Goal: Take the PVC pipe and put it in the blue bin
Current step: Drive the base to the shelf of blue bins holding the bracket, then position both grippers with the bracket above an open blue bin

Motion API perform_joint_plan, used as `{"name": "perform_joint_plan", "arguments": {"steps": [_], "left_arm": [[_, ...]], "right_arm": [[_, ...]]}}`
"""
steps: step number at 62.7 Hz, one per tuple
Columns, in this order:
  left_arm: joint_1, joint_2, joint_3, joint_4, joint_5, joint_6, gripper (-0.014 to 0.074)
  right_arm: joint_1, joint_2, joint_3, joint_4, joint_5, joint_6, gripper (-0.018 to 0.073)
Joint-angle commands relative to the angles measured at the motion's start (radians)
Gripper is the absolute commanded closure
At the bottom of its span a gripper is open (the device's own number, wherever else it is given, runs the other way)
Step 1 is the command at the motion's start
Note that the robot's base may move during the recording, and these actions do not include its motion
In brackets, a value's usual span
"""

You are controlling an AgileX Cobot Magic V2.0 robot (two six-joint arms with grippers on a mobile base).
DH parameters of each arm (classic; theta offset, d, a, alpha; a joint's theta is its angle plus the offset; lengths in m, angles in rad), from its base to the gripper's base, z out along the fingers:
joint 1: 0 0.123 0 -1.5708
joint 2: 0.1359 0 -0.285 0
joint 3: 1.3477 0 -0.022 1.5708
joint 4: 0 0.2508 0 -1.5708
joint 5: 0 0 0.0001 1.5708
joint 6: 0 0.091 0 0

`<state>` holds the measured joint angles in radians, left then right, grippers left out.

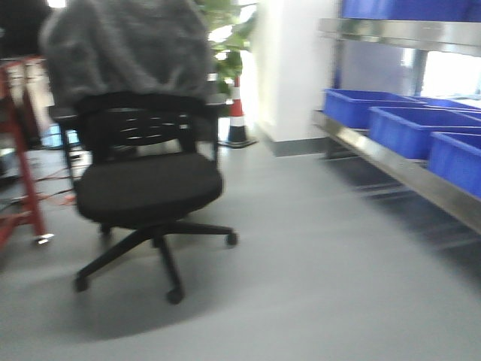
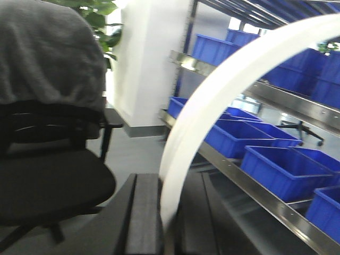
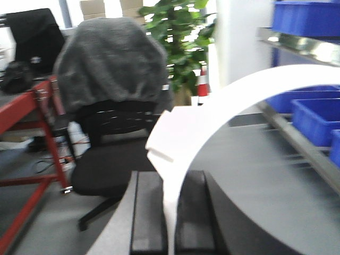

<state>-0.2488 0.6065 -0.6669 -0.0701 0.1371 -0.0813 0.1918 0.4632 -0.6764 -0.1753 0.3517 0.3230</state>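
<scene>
Left gripper (image 2: 169, 183) was clamped on the white, curved PVC pipe (image 2: 223, 87), which arced up to the right; right gripper (image 3: 170, 180) pinched the pipe (image 3: 228, 101) likewise. Blue bins (image 1: 409, 128) sat on the shelf (image 1: 391, 162) at far right, an office chair (image 1: 150, 184) at left.

Blue bins (image 1: 359, 109) line a seemingly steel shelf (image 1: 406, 171).

Left claw (image 2: 169, 220) and right claw (image 3: 171, 215), each bottom centre of its wrist view, clamp the white PVC pipe (image 2: 207, 101).
</scene>
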Motion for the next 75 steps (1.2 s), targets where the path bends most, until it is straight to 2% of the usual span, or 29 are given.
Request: {"name": "perform_joint_plan", "arguments": {"steps": [1,75], "left_arm": [[-0.006,-0.003,-0.003,-0.003,-0.025,-0.002,0.0707],[-0.006,-0.003,-0.003,-0.003,-0.025,-0.002,0.0707]], "right_arm": [[0.003,-0.005,0.002,-0.013,-0.031,-0.004,0.0728],[0.003,-0.005,0.002,-0.013,-0.031,-0.004,0.0728]]}}
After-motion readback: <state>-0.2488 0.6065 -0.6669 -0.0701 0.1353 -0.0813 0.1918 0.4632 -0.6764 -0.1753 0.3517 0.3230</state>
